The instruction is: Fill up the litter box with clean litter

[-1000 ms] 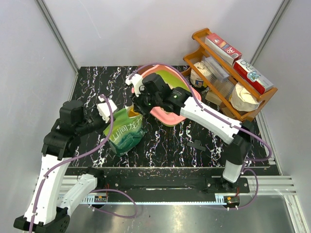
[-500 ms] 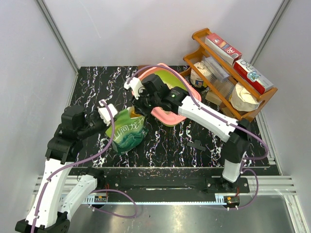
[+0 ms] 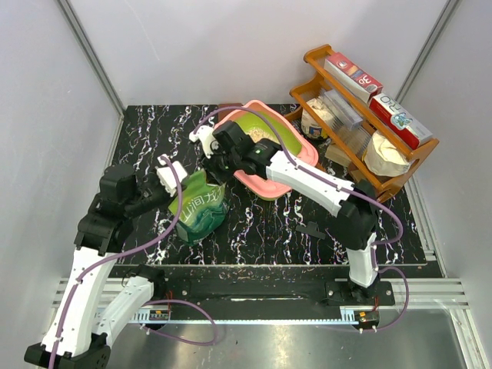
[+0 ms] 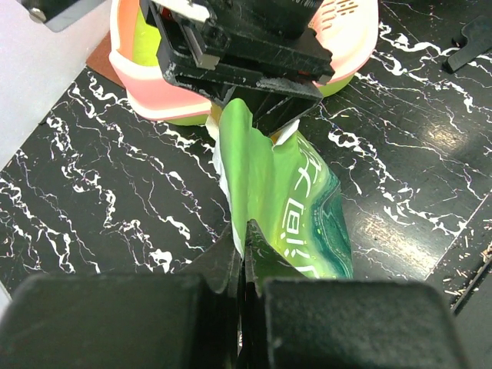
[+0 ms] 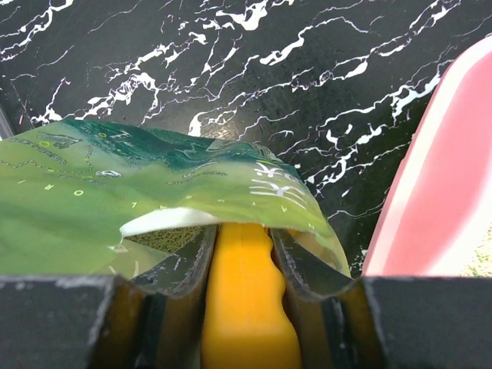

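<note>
The pink litter box (image 3: 301, 156) with lime-green inner walls sits at the back centre of the black marble table. Its pink rim also shows in the wrist views (image 4: 157, 96) (image 5: 438, 177). A green bag (image 3: 198, 209) (image 4: 296, 196) (image 5: 108, 192) with white characters stands in front of it, mouth open. My left gripper (image 3: 172, 183) (image 4: 246, 231) is shut on the bag's near top edge. My right gripper (image 3: 211, 163) (image 5: 244, 231) is shut on the handle of a yellow-orange scoop (image 5: 244, 307), which reaches into the bag's mouth. The scoop's bowl is hidden inside the bag. I cannot make out the clean litter.
A brown wooden rack (image 3: 317, 55) with boxes and tubs stands at the back right, close to the litter box. A small black part (image 3: 310, 228) (image 4: 477, 31) lies on the table right of the bag. Grey walls close in both sides.
My right arm has swung left and lower, bringing the scoop into the bag's mouth and uncovering more of the litter box. The left gripper has kept its hold on the bag.
</note>
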### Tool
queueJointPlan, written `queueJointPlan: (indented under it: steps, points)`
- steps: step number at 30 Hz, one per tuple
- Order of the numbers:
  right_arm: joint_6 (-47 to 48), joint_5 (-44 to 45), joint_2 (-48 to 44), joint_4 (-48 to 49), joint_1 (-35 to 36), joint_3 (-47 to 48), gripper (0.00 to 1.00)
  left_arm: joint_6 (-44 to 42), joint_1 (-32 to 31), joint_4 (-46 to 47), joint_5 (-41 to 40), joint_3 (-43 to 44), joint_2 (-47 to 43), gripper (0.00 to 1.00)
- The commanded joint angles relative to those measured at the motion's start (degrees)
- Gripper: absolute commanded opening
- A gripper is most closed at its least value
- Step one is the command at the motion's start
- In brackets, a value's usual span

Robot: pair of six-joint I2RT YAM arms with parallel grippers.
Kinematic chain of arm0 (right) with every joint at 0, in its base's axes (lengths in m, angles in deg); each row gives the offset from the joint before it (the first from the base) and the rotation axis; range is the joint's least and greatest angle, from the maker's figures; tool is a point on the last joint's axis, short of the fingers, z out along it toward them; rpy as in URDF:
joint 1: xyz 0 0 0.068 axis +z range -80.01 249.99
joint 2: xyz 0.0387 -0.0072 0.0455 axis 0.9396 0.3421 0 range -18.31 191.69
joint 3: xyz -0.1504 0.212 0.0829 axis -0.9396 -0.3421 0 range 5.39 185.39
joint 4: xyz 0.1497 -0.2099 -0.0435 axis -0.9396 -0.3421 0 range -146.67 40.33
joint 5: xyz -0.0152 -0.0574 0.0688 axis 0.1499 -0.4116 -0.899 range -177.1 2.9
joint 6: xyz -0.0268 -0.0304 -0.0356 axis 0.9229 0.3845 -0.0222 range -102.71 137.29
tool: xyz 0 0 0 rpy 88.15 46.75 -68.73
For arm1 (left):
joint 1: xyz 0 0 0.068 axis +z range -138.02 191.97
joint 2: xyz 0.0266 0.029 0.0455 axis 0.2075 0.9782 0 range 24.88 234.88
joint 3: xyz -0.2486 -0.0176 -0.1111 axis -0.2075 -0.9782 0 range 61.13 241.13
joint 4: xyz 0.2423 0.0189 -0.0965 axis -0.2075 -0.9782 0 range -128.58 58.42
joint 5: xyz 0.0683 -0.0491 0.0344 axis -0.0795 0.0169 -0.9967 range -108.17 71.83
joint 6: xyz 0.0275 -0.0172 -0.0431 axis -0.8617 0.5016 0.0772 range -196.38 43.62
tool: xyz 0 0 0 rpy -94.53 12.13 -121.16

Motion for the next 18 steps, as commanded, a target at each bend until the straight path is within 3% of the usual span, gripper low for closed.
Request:
queueJointPlan:
  steps: [1, 8, 12, 18]
  points:
    - [-2.9, -0.1, 3.5, -2.9, -0.5, -4.1, 0.0, 1.1, 0.0, 8.7, 2.5, 1.2, -0.5, 0.01]
    - [-12.8, -7.1, 4.5, 0.0, -0.6, -10.0, 0.0, 0.9, 0.0, 8.9, 2.7, 0.6, 0.5, 0.01]
    - [-13.5, -13.2, 5.2, 1.4, -0.9, -11.0, 0.0, 0.6, 0.0, 8.3, 2.6, 0.4, 0.4, 0.02]
    - [-19.9, -24.1, 5.7, 4.8, -6.4, -9.2, 0.0, -0.6, 0.0, 8.3, 1.2, 0.0, 0.5, 0.01]
